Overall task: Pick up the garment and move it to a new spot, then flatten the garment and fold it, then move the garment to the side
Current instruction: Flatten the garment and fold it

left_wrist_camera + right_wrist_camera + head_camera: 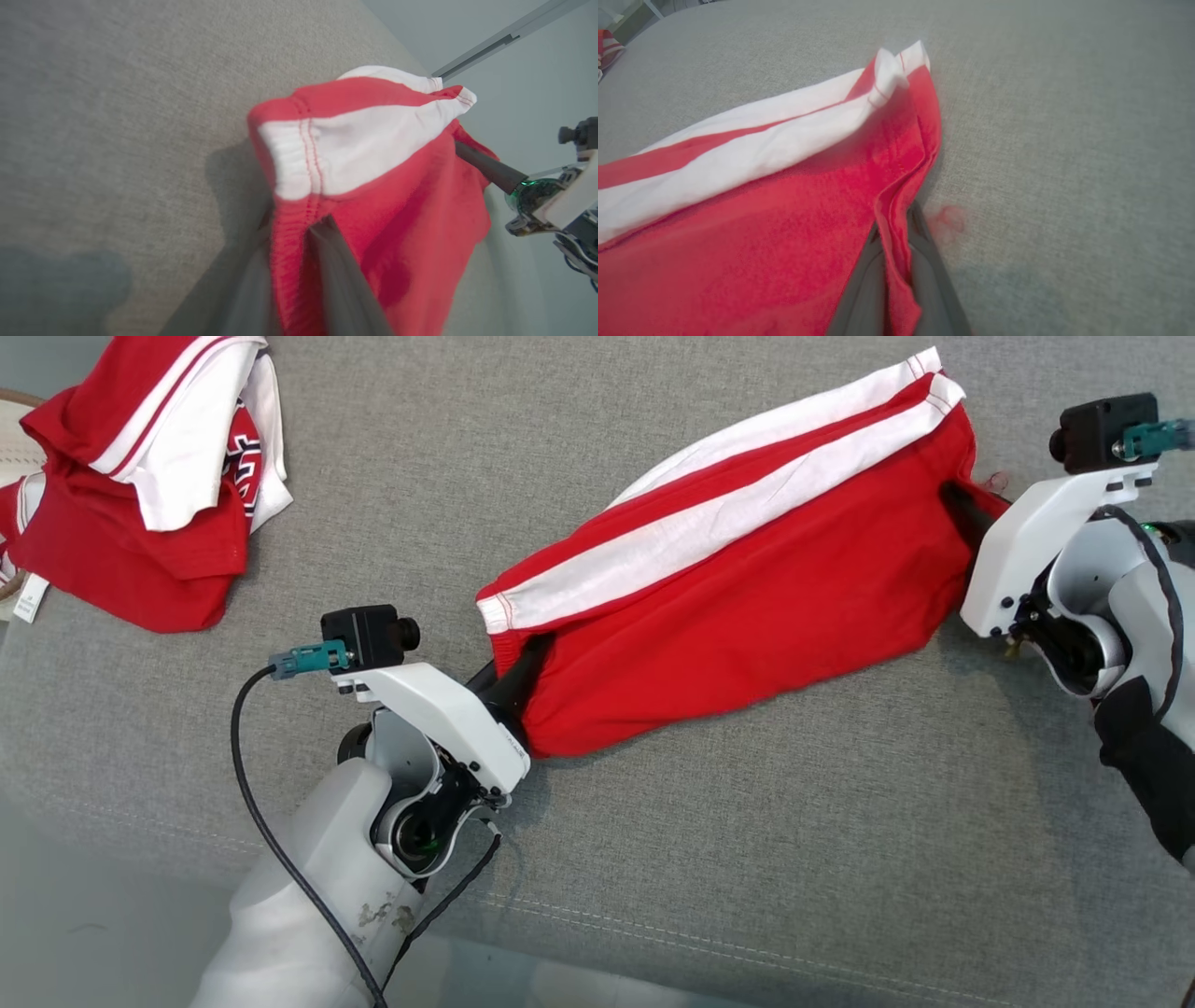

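We have the red garment with white stripes (738, 588) stretched between our two claws on the grey fabric surface (653, 859), running from the left gripper (534, 651) up and across to the right gripper (954, 495). The left one is closed on the gathered, stitched end, and in its wrist view red cloth is bunched between the two dark fingers (341, 270). The right one is pinched tight on the edge of the opposite end, a fold of red hem squeezed between its fingers (924, 261). The cloth sags onto the surface between the claws, white stripes on the side away from us. Just beside the right claw's tips lies a small tuft of red thread (947, 223). Well beyond the left claw, off to its outer side, sits a heap of red and white clothes (140, 476), apart from the garment. Nothing lies between the claws apart from the garment itself.
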